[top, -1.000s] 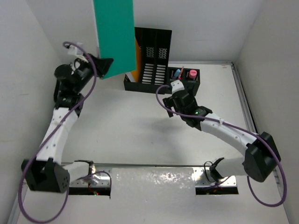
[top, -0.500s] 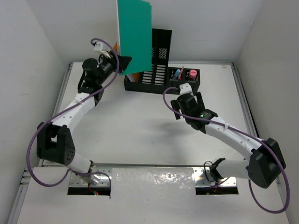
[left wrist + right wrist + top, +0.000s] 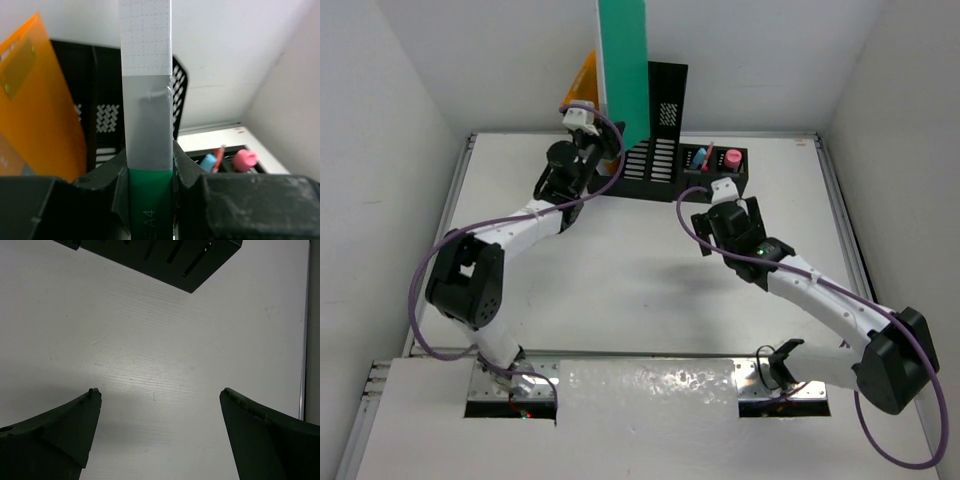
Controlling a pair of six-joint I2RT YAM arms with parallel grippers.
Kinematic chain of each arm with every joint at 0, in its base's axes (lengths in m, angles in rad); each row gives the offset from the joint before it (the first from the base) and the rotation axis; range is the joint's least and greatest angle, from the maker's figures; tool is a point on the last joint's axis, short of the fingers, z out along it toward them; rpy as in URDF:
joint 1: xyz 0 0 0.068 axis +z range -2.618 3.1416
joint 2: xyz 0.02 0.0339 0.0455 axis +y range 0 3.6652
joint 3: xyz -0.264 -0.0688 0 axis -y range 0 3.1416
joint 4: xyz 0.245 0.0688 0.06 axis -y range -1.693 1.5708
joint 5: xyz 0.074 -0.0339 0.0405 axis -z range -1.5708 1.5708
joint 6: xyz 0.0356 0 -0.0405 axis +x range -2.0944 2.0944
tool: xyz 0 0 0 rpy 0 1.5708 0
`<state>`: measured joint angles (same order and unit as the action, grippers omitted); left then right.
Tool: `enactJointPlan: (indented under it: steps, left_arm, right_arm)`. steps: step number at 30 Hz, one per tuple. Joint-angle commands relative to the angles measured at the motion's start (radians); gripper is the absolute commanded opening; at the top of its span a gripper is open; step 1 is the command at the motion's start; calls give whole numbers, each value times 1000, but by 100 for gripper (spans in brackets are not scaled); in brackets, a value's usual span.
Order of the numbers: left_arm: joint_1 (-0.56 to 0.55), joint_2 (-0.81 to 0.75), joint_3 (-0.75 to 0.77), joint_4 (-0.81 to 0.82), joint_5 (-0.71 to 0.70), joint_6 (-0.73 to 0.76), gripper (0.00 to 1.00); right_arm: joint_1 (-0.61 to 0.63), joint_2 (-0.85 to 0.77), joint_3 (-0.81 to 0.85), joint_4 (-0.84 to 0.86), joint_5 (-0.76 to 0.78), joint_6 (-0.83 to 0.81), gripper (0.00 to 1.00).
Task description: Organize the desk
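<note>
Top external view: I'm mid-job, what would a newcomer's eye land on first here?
The tall green pad, held upright on edge by the left claw at the back of the desk, right at the black file holder. Next, the orange folder leaning at that holder's left end. Then the right claw, open wide over bare desk in front of the small pen tray.

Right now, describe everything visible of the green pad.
The green pad is thin and flat: green cover marked A4, a grey taped band, white grid paper at the edge. It stands upright, raised near the file holder, beside an orange folder. The left gripper pinches its lower edge; nothing else visibly touches it.
</note>
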<state>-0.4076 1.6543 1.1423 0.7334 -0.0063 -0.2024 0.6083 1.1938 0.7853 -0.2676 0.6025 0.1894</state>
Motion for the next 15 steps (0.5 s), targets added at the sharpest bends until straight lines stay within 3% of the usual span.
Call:
enactJointPlan:
  steps: [1,8,15]
  left_arm:
    - [-25,33,45,149,-107,78,0]
    - [-56,6,112,57,-126,173,0]
    - [-76,39,123,83,-158,238,0]
  right_arm:
    - [-15,-25,-6,36,10,-28,99]
    - [-53,-25,-32,42,-20,-30,99]
    - [-74,-14,-37,54,-50,-38,99]
